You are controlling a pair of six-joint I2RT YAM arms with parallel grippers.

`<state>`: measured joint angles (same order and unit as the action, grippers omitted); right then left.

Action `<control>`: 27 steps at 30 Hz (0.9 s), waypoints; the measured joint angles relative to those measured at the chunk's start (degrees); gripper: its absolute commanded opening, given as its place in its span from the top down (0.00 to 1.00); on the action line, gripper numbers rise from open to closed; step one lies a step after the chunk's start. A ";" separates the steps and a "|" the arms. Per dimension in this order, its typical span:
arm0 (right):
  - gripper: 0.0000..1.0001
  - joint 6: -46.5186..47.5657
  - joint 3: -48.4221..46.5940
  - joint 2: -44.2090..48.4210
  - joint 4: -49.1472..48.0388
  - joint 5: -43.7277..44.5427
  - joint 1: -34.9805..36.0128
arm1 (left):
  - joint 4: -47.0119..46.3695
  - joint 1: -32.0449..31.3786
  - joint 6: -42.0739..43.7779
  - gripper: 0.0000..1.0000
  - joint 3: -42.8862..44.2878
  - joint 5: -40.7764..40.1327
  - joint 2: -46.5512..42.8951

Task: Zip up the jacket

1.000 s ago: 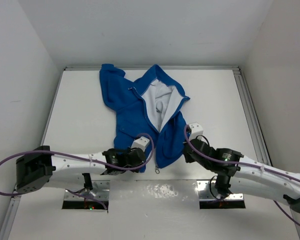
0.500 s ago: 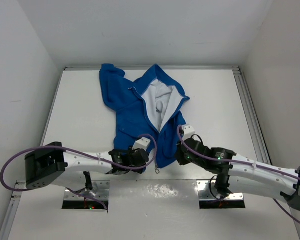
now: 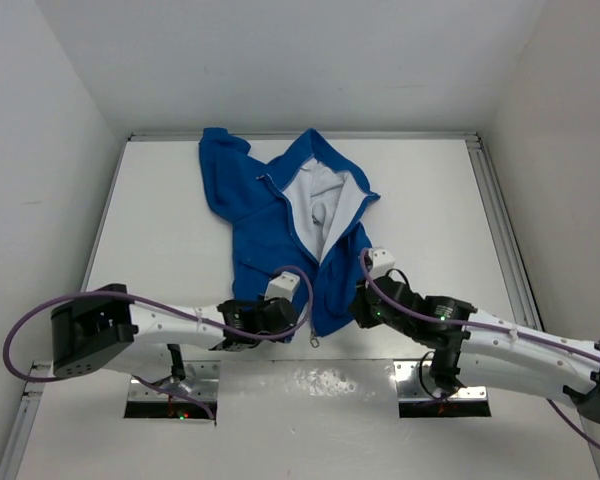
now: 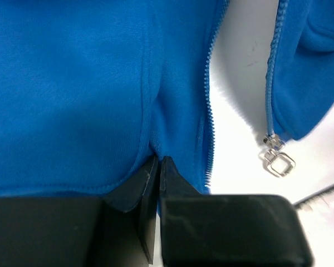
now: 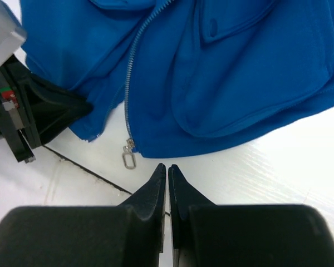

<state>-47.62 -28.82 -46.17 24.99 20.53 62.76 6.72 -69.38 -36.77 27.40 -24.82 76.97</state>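
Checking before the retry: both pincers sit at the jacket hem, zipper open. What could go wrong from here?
1. Left pincer grips the jacket by hem fleece beside the teeth, not the zipper end; pulling may just bunch fabric.
2. Right pincer is shut, empty, short of the zipper pull; advancing could shove the hem away.

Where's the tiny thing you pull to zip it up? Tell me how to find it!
Find the blue jacket lying open on the white table. Follow its front opening down to the hem at the near side of the table. There lies the zipper pull: a small silver loop at the zipper's end, shiny metal where everything around it is soft blue cloth or white table.
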 measured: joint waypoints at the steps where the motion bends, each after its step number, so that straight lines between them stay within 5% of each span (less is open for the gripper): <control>1: 0.92 -0.07 0.00 0.04 -0.35 -0.02 0.02 | 0.48 -0.02 -0.42 1.00 -0.22 -0.17 -1.03; 7: 0.68 -2.84 0.00 -4.85 -7.65 -4.98 0.00 | 1.81 -0.02 -3.26 1.00 -0.24 -3.61 -14.58; 14: 0.37 -9.86 0.07 -12.57 -22.62 -12.98 0.02 | -7.76 0.00 -4.20 1.00 -3.98 -9.14 -28.06; 27: 0.44 -23.02 11.54 -15.93 -50.42 -14.47 0.02 | -12.13 -0.02 -5.79 1.00 -10.08 -10.62 -36.22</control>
<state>-70.63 -17.28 -62.11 -25.43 6.07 62.78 -5.41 -69.41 -42.57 17.32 -35.44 40.75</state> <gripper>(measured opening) 0.576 0.015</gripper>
